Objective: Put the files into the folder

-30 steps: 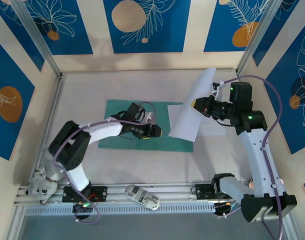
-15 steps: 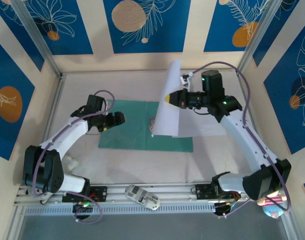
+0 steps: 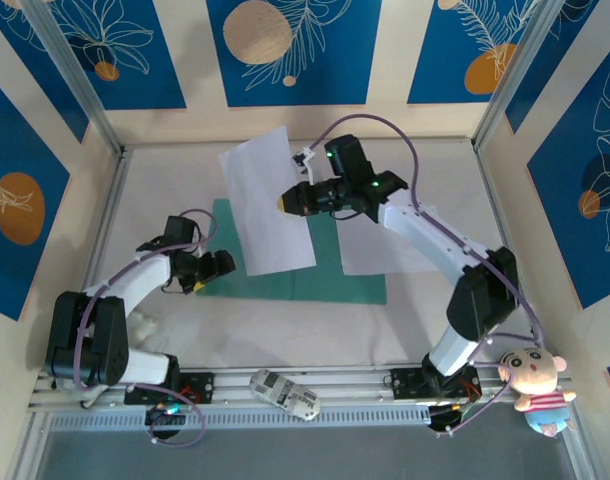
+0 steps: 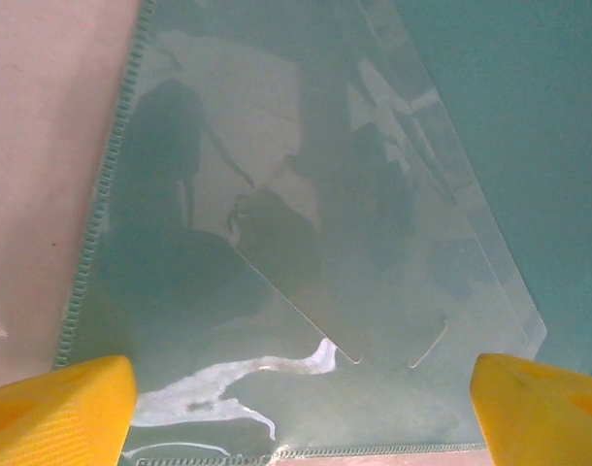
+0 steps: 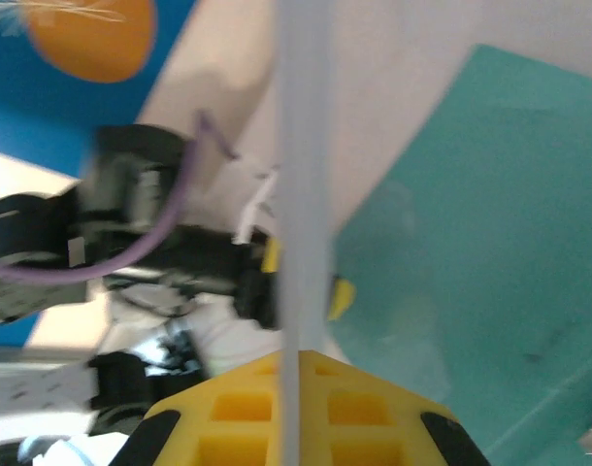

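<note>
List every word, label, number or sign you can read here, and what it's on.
No text can be read anywhere.
The sheet in the right gripper: blank white.
The folder: plain teal, no label.
The grey device on the front rail: any marking too small to read.

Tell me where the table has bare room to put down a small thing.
Free: the near strip of table between the folder and the rail; the far right corner behind the flat sheet. Crowded: the folder's left edge, where the left fingers hover open, and its middle, under the sheet that the right fingers hold.
</note>
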Tool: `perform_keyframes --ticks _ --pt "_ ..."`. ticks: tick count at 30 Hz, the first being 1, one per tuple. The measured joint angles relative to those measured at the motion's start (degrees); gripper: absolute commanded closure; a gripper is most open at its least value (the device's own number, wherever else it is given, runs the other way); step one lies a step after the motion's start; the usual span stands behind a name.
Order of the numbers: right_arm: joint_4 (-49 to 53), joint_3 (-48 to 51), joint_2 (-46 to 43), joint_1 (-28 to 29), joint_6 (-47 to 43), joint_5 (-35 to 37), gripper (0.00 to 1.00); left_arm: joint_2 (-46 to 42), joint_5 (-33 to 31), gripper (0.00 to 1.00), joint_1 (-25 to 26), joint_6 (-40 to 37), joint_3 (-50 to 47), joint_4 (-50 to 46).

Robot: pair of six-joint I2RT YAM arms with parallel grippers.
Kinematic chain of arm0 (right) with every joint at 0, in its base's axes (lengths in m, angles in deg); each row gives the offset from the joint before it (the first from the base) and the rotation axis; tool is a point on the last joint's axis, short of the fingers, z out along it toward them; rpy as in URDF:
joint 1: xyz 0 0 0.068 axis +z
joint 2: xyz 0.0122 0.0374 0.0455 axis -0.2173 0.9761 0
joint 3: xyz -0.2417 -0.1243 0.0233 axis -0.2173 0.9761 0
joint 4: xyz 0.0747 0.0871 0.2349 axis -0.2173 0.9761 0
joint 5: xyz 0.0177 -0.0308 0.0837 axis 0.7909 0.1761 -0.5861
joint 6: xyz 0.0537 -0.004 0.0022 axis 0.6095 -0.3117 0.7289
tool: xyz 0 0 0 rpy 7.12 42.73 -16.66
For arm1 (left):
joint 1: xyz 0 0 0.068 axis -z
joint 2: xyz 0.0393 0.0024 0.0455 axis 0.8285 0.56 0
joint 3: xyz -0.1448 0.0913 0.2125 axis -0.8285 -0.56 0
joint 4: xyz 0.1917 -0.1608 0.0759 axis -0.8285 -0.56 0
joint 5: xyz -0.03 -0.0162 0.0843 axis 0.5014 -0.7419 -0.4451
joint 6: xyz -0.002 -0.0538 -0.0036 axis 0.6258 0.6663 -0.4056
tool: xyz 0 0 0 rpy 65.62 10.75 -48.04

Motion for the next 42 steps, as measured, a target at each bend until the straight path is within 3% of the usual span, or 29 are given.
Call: perform_keyframes --ticks 9,16,25,42 --pt "7.0 -9.2 14.3 3.0 -8.4 22.4 1.0 -0.3 0.5 0.11 -0.5 0.0 -0.1 0.2" --pt "9.3 -11.2 16.7 4.4 -13.4 29.6 1.0 -0.3 0.6 0.11 -0.6 -0.3 -0.1 0.3" --pt "8.8 -11.0 15.8 4.3 -18.2 30.8 1.0 -0.2 1.6 0.11 -0.6 -1.1 -0.3 0.5" --pt "6.3 -7.1 12.3 4.1 -19.5 24.3 1.0 0.6 1.9 0.11 -0.7 -1.1 -0.3 0.7"
